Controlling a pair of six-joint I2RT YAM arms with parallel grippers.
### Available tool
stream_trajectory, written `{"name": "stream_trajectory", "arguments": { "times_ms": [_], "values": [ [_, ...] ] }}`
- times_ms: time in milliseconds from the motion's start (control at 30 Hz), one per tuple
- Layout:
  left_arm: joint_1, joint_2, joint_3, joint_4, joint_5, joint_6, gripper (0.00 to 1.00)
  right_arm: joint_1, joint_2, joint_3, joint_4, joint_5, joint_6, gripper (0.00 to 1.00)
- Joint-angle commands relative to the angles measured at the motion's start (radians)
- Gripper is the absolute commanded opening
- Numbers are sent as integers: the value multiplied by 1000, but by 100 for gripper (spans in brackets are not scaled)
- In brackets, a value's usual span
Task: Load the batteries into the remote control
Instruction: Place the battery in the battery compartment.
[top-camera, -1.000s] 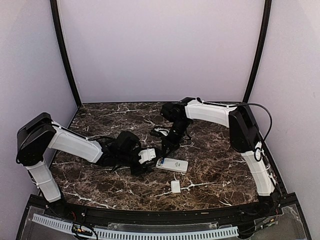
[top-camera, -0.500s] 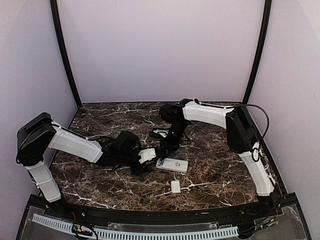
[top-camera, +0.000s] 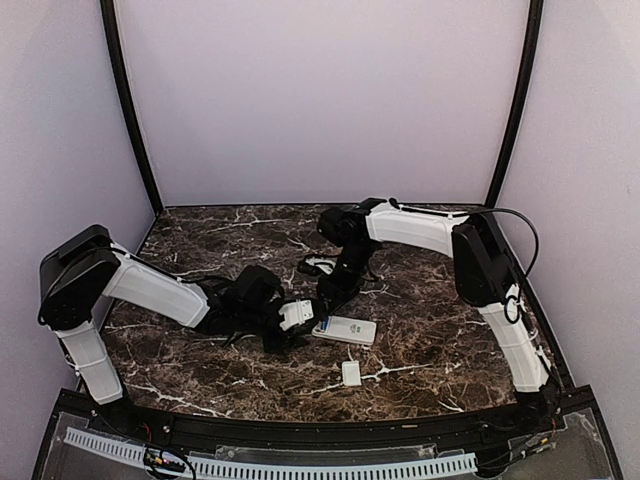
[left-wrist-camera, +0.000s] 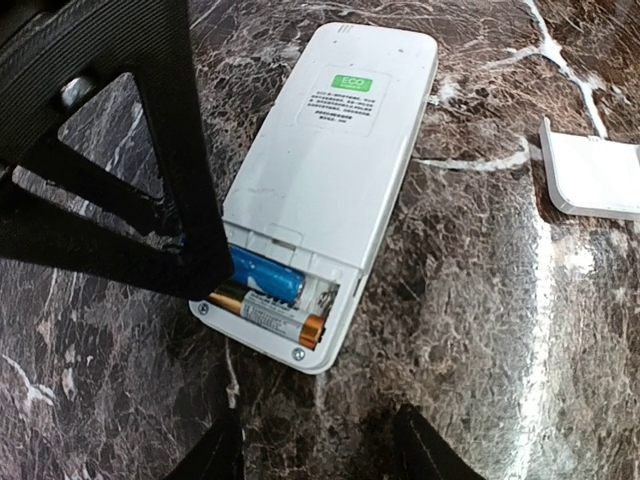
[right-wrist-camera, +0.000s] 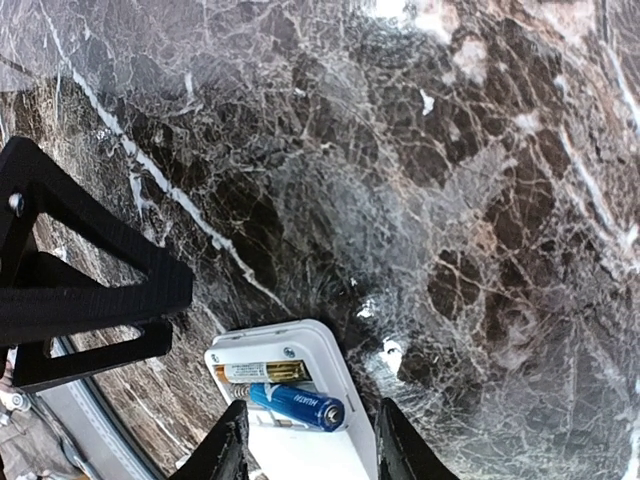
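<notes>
- Lying face down on the table (left-wrist-camera: 480, 300), the remote control (left-wrist-camera: 330, 190) carries both batteries (left-wrist-camera: 265, 290) in its open bay.
- Right gripper (right-wrist-camera: 312, 445), spread apart, hangs over that end; left gripper (left-wrist-camera: 318, 455), also apart, faces it lengthwise.

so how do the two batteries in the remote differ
The blue battery is bright blue; the tan battery is pale gold with a copper-coloured end. The tan battery lies by the end edge of the remote control; the blue battery sits one slot inward. Both lie side by side in the open compartment.
</notes>
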Motion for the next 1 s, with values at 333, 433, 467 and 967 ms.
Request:
{"name": "stream_trajectory", "arguments": {
  "times_ms": [333,433,467,967],
  "values": [
    [-5,31,11,30,49,-59,37,-27,-287,-420,529,-54,-36,24],
    [-5,35,9,39,47,-72,35,-31,-267,-443,540,-58,-34,20],
    [-5,38,10,40,46,-74,34,-31,-265,-454,547,-51,-32,20],
    [-5,71,17,46,28,-95,31,-32,-293,-564,631,-59,-20,18]
  ]
}}
